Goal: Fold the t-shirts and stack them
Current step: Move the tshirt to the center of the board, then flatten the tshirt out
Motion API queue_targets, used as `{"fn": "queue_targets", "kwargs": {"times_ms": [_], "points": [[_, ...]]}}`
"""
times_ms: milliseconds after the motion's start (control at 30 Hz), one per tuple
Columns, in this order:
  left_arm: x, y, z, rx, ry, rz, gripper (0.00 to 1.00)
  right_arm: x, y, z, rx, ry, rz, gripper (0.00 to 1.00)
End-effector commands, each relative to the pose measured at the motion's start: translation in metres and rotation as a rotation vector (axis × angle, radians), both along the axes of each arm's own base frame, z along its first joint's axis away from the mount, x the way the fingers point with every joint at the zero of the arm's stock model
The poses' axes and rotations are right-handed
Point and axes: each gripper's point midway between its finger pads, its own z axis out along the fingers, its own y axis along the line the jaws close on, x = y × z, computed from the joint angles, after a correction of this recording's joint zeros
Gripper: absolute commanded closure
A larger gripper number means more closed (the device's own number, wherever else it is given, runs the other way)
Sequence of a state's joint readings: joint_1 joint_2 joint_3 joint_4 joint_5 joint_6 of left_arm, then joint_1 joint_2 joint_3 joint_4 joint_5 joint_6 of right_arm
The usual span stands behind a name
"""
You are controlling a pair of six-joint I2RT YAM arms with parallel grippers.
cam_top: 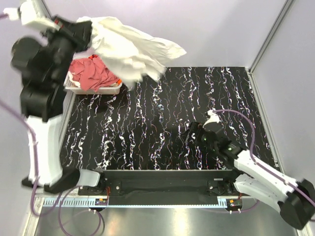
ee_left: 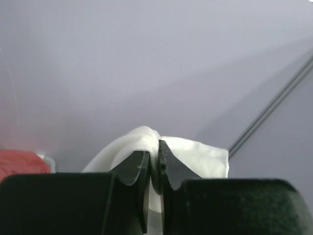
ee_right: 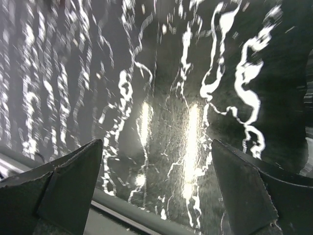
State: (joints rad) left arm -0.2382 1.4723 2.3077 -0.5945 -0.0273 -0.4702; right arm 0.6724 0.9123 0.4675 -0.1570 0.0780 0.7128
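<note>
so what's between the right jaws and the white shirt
Only bare marbled table lies between the open right jaws and the white t-shirt held aloft by the left arm. The top view shows it.

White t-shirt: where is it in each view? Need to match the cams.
Top external: white t-shirt upper left, hanging from the left gripper.
Left wrist: bottom centre, the shirt pinched in that gripper's shut jaws.
Right wrist: not in it, only the marbled table.
Shared landmark: salmon-red shirts, below the white one in top external, bottom-left corner in left wrist.
</note>
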Motion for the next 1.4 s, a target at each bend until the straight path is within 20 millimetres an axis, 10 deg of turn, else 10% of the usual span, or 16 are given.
{"fn": "queue_targets", "kwargs": {"times_ms": [0, 100, 167, 300, 633, 867, 1367], "points": [[0.01, -0.019, -0.068, 0.064, 0.149, -0.082, 0.8, 0.011, -0.024, 0.063, 0.008, -0.114, -0.135, 0.0], [0.002, -0.024, -0.152, 0.126, 0.341, -0.129, 0.39, 0.006, -0.045, 0.11, 0.006, -0.179, -0.199, 0.0], [-0.004, -0.025, -0.22, 0.169, 0.487, -0.15, 0.29, 0.0, -0.059, 0.127, -0.001, -0.194, -0.238, 0.0], [-0.043, 0.004, -0.273, 0.165, 0.56, -0.041, 0.16, -0.009, -0.068, 0.155, 0.033, -0.21, -0.262, 0.0], [-0.081, 0.004, -0.358, 0.158, 0.728, -0.082, 0.17, -0.001, -0.05, 0.09, -0.069, -0.001, -0.255, 0.0], [-0.097, 0.009, -0.463, 0.125, 1.008, -0.03, 0.25, 0.014, -0.052, 0.057, -0.195, 0.112, -0.284, 0.0], [-0.097, 0.041, -0.566, 0.063, 1.232, 0.204, 0.37, 0.028, -0.053, -0.001, -0.183, 0.335, -0.212, 0.07]]}}
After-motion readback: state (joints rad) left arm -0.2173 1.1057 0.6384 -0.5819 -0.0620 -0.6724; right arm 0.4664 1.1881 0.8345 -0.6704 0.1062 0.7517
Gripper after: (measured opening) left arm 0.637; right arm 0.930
